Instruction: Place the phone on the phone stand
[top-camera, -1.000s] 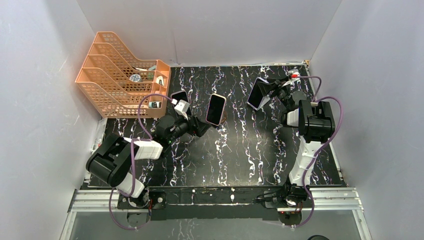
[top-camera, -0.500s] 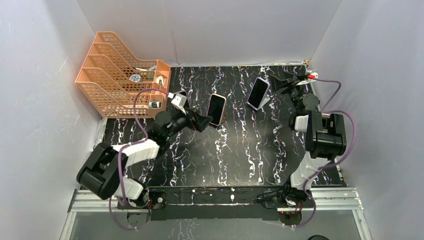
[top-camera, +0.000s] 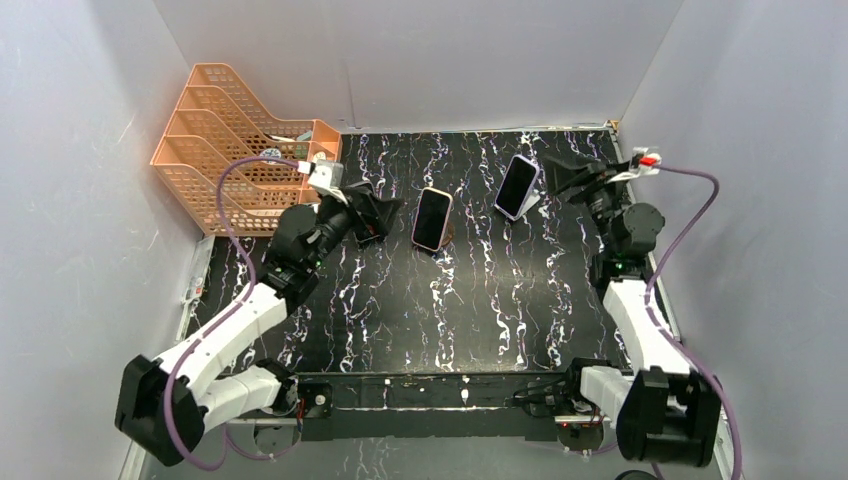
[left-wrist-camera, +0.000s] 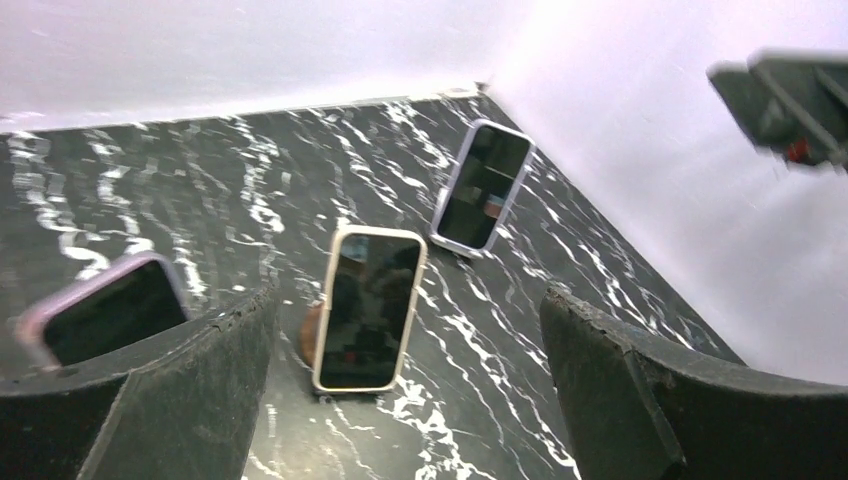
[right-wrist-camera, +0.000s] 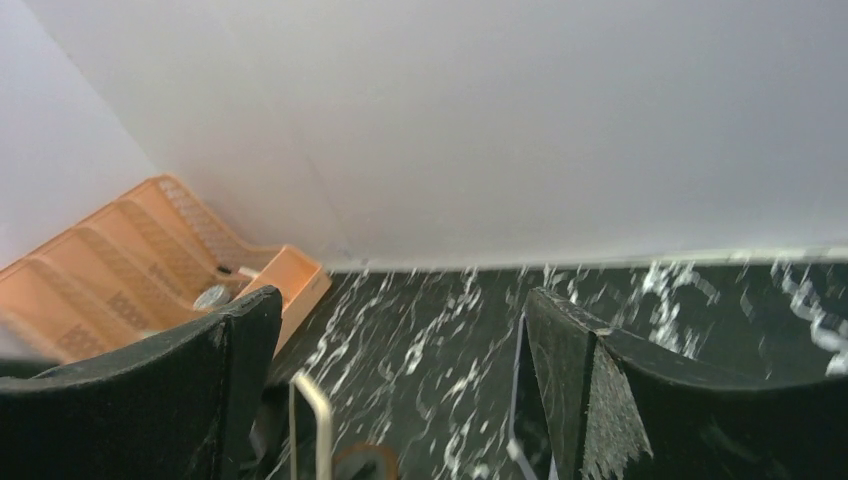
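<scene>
Evidently the cream-cased, black-screened phone (top-camera: 432, 218) leans on its small brown stand (left-wrist-camera: 310, 336) mid-desk (top-camera: 480, 300), a lilac-cased phone (top-camera: 516, 186) propped nearer the far right corner, while left gripper (top-camera: 372, 208) and right gripper (top-camera: 566, 178) gape wide, empty; rigid, slick, glass-fronted, it looks best pinched across its long edges.

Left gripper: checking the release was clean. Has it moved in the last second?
Yes. The left gripper has backed away leftward from the cream-cased phone, toward the orange rack, jaws open.
</scene>
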